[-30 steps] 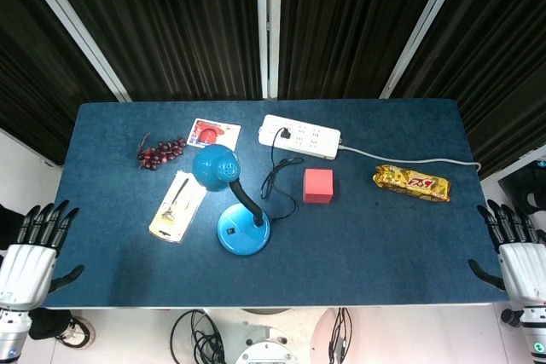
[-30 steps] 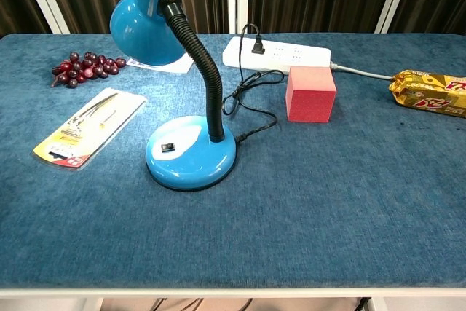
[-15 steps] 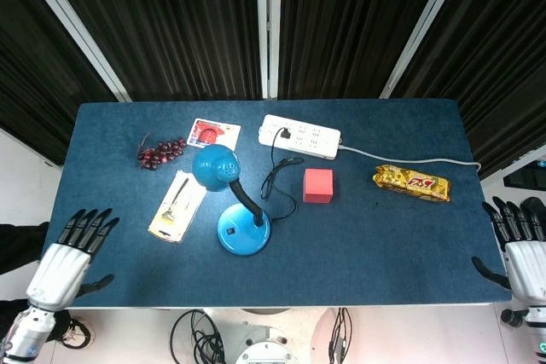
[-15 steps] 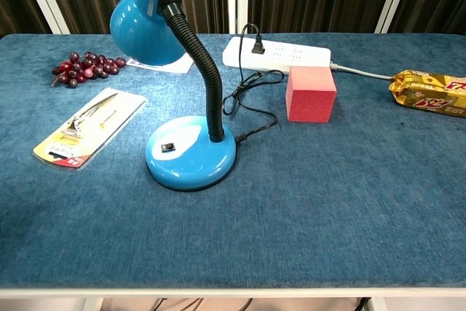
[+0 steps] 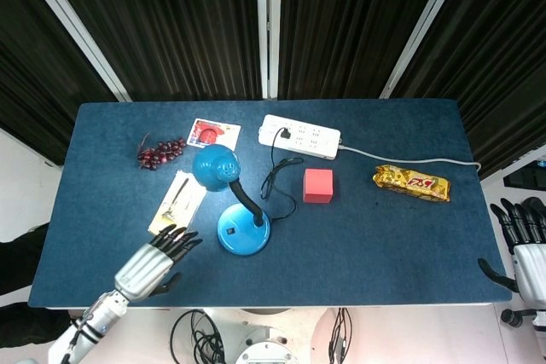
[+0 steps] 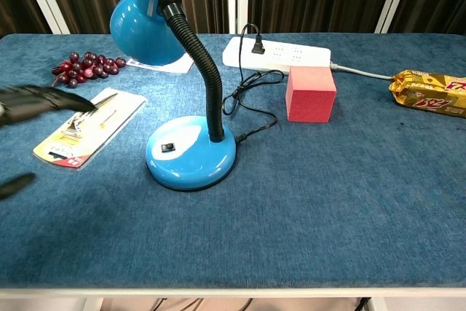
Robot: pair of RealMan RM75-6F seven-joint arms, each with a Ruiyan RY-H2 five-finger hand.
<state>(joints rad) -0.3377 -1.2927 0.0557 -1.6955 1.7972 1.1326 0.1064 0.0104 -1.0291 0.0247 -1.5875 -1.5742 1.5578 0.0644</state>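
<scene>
Desk lamp (image 5: 235, 202) is what the left hand (image 5: 156, 263) is reaching for, fingers spread, holding nothing. Next it needs lining up on the base switch (image 6: 169, 148). Right hand (image 5: 527, 245) idles, fingers apart and empty, off the table edge (image 5: 341, 296).

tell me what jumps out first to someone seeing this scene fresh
The blue desk lamp stands mid-table, its cord plugged into the white power strip behind it. The left hand, fingers apart and holding nothing, hovers near the lamp's base, beside a carded tool pack. A red cube sits right of the lamp.
</scene>
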